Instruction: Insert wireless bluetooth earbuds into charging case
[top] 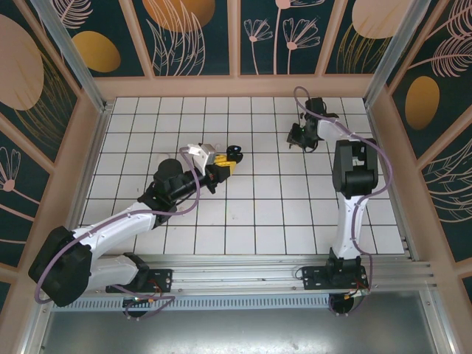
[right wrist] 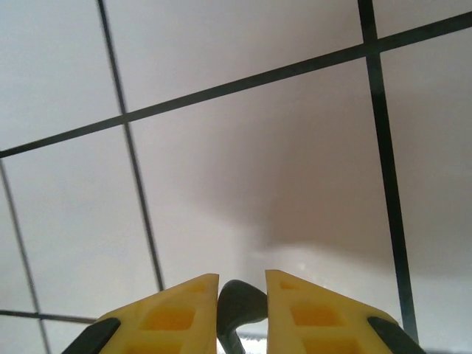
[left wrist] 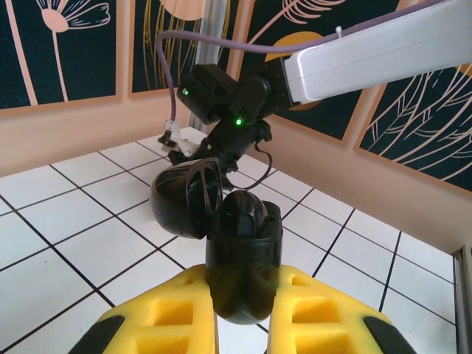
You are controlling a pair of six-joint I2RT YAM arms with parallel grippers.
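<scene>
Case (left wrist: 243,251): black, held upright near the middle of the tiled floor (top: 258,214); its lid (left wrist: 181,203) is swung open to the left.
Inside: a rounded dark shape (left wrist: 247,214) is seen in the opening; whether it is an earbud cannot be told.
Left gripper (left wrist: 243,284): closed on the case body, its yellow fingers (left wrist: 184,310) pressed against both sides.
Right gripper (right wrist: 242,284): lowered close over the white tiles, toward the far right of the floor.
Right grip: only a narrow gap is left between the fingers, and it is filled by a small black curved earbud (right wrist: 237,306), which is pinched there.
</scene>
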